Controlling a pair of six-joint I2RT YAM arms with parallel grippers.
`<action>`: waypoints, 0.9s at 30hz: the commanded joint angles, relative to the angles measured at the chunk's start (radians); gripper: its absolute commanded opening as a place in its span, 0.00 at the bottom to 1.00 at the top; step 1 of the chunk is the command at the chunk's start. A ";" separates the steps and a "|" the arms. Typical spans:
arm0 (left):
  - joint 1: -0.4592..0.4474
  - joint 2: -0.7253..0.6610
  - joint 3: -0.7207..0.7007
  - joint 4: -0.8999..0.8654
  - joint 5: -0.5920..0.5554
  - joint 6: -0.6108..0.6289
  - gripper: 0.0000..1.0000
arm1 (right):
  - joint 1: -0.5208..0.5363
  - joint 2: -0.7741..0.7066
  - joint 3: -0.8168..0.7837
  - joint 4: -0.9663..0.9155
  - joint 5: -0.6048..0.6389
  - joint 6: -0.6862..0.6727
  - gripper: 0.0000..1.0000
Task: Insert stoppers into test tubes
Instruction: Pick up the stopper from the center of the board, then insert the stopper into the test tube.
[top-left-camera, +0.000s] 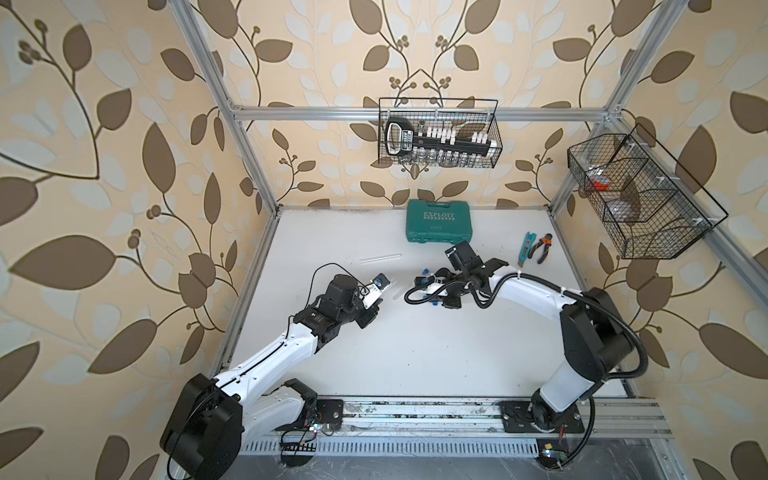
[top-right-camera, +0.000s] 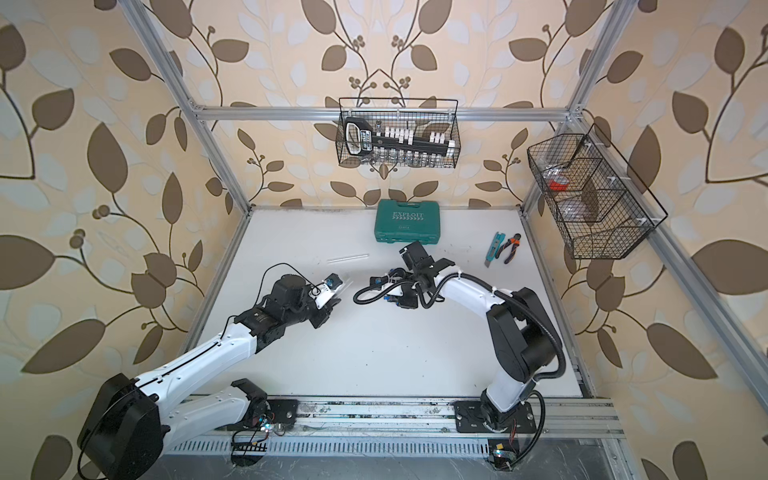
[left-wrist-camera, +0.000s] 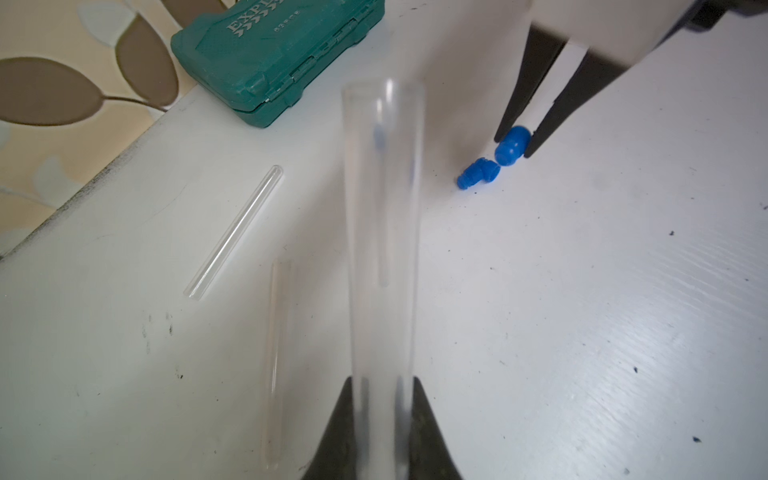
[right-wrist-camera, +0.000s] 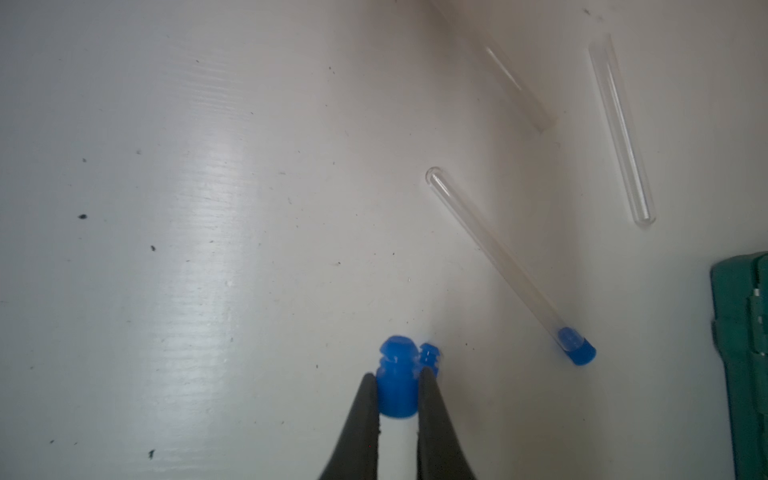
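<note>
My left gripper (left-wrist-camera: 382, 380) is shut on a clear test tube (left-wrist-camera: 382, 228) that sticks out ahead of the fingers, open end away from them. My right gripper (right-wrist-camera: 397, 376) is shut on a blue stopper (right-wrist-camera: 397, 353) low over the white table, its jaws pressed on both sides. A second stopper (right-wrist-camera: 430, 353) lies on the table below it. Both stoppers also show in the left wrist view, the gripped stopper (left-wrist-camera: 512, 145) and the loose stopper (left-wrist-camera: 476, 173). Another test tube (right-wrist-camera: 498, 257) lies nearby with a stopper (right-wrist-camera: 579, 353) in its end. An empty tube (left-wrist-camera: 235, 230) lies farther off.
A green tool case (top-left-camera: 440, 220) sits at the back of the table. A cutter and pliers (top-left-camera: 536, 247) lie at the back right. Wire baskets hang on the back rail (top-left-camera: 438, 133) and the right rail (top-left-camera: 640, 195). A faint further tube (left-wrist-camera: 280, 353) lies beside my left fingers.
</note>
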 joint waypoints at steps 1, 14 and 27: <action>0.005 -0.015 0.002 -0.022 0.094 0.080 0.00 | -0.001 -0.111 -0.070 -0.019 -0.099 0.063 0.13; -0.149 0.086 -0.004 -0.033 -0.124 0.497 0.00 | 0.027 -0.352 -0.168 -0.116 -0.153 0.174 0.13; -0.231 0.132 -0.043 0.144 -0.227 0.594 0.00 | 0.085 -0.287 -0.162 -0.060 -0.160 0.278 0.12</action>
